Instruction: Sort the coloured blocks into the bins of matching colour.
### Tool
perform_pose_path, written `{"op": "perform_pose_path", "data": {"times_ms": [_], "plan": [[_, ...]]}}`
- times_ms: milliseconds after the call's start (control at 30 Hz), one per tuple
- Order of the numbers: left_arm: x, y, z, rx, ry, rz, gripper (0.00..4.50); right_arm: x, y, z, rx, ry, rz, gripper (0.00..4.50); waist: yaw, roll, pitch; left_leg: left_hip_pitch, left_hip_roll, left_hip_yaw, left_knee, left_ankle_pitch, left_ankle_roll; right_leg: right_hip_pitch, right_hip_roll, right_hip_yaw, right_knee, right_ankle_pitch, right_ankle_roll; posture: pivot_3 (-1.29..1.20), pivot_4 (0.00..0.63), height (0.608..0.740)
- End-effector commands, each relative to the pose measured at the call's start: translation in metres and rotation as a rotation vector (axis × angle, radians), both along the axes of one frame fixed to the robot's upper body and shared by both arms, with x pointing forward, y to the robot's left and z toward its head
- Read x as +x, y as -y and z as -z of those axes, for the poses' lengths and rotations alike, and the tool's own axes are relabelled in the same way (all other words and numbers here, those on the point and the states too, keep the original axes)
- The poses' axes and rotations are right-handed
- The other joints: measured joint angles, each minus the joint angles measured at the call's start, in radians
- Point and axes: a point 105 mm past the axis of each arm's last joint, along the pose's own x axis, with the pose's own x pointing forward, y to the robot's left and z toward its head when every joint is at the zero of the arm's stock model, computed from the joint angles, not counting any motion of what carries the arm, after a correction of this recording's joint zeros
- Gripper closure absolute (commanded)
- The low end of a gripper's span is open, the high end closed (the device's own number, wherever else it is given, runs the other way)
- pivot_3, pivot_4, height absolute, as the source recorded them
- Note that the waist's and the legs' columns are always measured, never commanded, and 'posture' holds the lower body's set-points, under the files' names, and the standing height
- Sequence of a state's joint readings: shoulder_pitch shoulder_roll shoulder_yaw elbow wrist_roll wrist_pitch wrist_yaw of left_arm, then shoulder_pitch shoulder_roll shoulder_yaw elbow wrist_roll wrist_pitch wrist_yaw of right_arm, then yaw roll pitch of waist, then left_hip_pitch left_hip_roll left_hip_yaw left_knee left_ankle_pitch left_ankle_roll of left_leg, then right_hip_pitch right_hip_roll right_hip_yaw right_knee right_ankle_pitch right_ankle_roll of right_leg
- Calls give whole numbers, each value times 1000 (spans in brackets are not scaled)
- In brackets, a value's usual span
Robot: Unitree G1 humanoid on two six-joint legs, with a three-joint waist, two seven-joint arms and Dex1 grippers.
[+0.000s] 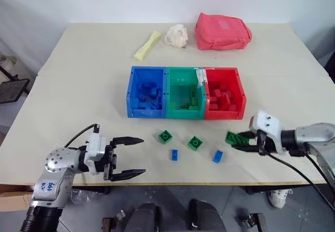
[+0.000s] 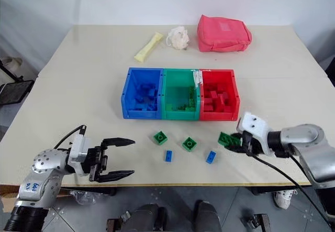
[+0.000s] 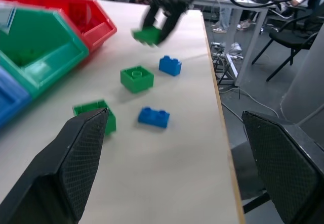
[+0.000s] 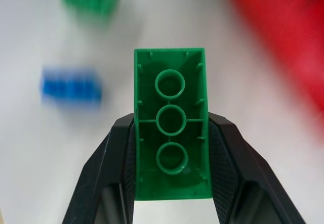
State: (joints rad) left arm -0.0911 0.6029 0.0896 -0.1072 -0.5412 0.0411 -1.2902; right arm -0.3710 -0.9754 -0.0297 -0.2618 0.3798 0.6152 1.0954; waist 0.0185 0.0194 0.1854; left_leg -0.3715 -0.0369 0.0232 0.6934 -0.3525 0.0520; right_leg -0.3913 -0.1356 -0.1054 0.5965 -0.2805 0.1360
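**Right gripper holding long green brick; left gripper open**

- Right gripper (image 1: 242, 140): arm reaching in from the right, fingers aimed leftward and slightly down, clamped on the long green brick (image 4: 171, 125), hollow underside facing the wrist camera. Brick sits just above the table (image 1: 78, 85), in front of the red bin (image 1: 225, 93).
- Left gripper (image 1: 130, 157): forearm low at the near edge, fingers level, pointing right, spread wide, holding nothing.
- Loose on table: two square green bricks (image 1: 166, 136) (image 1: 195, 142), two blue bricks (image 1: 174, 155) (image 1: 218, 156), in front of the green bin (image 1: 184, 93) and red bin.

bins (image 1: 186, 93) behind blocks (image 1: 194, 142), pouch (image 1: 222, 31) beyond
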Motion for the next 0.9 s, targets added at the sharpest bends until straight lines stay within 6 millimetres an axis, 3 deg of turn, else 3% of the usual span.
{"op": "perform_pose_path", "data": {"times_ms": [33,133,233,400,467,567,700,900], "plan": [[4,1,-2,1,25,6,0,11,-19,-34,71,111,-23,3048,-2,0,0,0,0,0,0,0,0,0,0,0,1,0,0,0,150,740],[10,2,-3,0,32,6,0,32,-37,-49,111,173,-41,3048,-6,0,0,0,0,-1,0,-1,-1,-1,1,1,2,0,0,0,150,740],[14,6,-4,2,51,9,0,65,-68,-62,187,270,-46,3048,-18,-1,0,0,0,-1,0,-1,-1,-1,2,0,3,0,0,0,150,740],[20,9,-7,-8,66,7,0,93,-87,-60,213,311,-29,3048,-19,-1,0,-1,-2,-3,0,0,0,-3,2,-2,7,0,0,0,150,740],[23,10,-8,-8,71,7,0,99,-93,-62,230,322,-25,2302,-21,-1,0,-1,-3,-3,-1,-1,0,-3,1,-2,8,0,0,0,150,740],[27,12,-10,-13,87,9,0,97,-99,-64,249,336,-44,1374,-22,-1,0,-1,-3,-3,0,-1,0,-3,2,-2,8,0,0,0,150,740],[30,12,-11,-14,95,14,0,85,-91,-66,241,335,-71,45,-21,-1,0,-1,-2,-3,0,-1,0,-3,2,-3,8,0,0,0,150,740],[35,11,-11,-15,101,27,0,36,-68,-55,206,239,-197,45,-17,-1,0,-1,-3,-4,0,-1,0,-2,2,-3,8,0,0,0,150,740]]}}
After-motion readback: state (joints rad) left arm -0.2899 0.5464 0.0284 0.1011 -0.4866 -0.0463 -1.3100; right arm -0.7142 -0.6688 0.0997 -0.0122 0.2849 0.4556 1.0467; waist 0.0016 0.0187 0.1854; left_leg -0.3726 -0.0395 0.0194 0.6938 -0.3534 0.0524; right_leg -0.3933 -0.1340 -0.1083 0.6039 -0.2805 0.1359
